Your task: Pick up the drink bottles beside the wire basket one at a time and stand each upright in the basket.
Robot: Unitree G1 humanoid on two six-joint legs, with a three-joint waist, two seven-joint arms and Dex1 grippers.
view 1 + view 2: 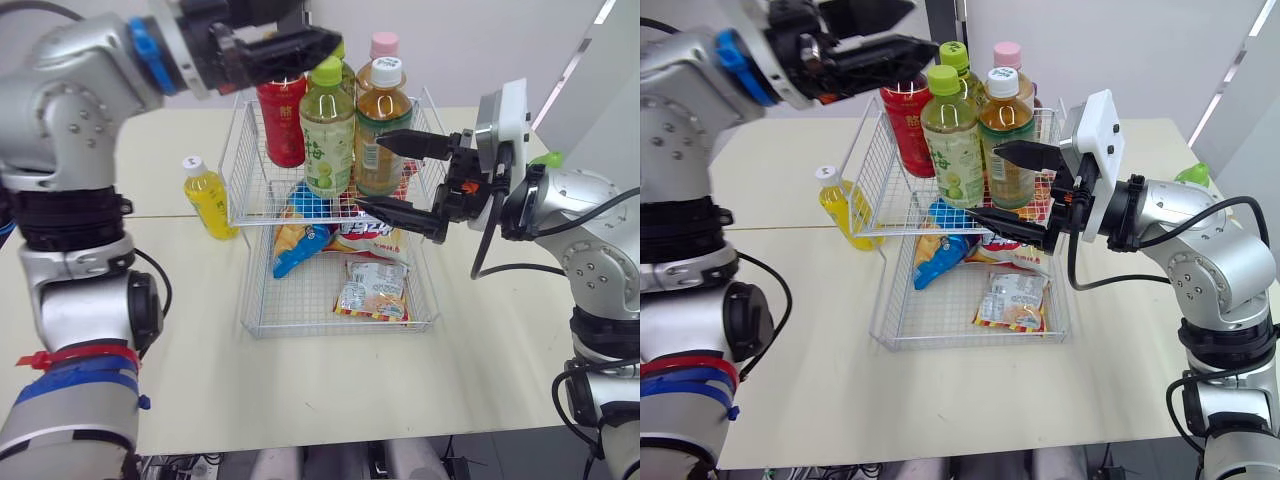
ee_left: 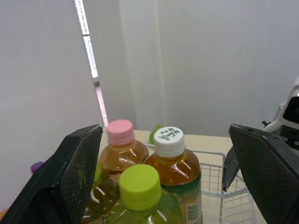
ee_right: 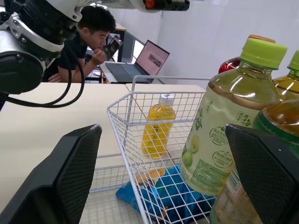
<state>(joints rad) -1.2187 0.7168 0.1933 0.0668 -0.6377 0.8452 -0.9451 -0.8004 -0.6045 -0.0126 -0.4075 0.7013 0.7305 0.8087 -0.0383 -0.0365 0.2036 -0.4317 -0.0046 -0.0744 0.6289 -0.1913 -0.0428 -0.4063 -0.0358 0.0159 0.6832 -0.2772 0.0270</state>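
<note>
Step in hand: between bottles. Judging from how things lie, one drink is left to fetch and neither arm has started on it.
Bottle to fetch: the yellow bottle (image 1: 209, 197) stands upright on the tabletop (image 1: 180, 330), just beside the left wall of the wire basket (image 1: 236, 150) and outside it.
Already placed: a red bottle (image 1: 283, 125), a green-capped bottle (image 1: 327, 130), a white-capped tea bottle (image 1: 383, 110) and a pink-capped bottle (image 1: 384, 45) stand upright and close together in the raised back part of the basket. A second green cap shows behind them.
Lower front part: snack packets (image 1: 372, 288) lie flat there, with no bottles among them.
Left end effector (image 1: 924, 26): released, with its fingers spread wide and holding nothing. It hovers high over the back left of the basket, above the red bottle's cap.
Right end effector (image 1: 372, 172): also released and empty. It sits at the basket's right side with its fingers level with the tea bottle's body. I cannot tell whether they touch the wire.
Next move: the left arm is the nearer one. It would need to swing out past the basket's left wall, drop to the yellow bottle's body and close on it below the cap.
Care needed: the bottle stands very near the wire, so the inner finger has little room. The free space for setting it down looks tight among the standing bottles.
</note>
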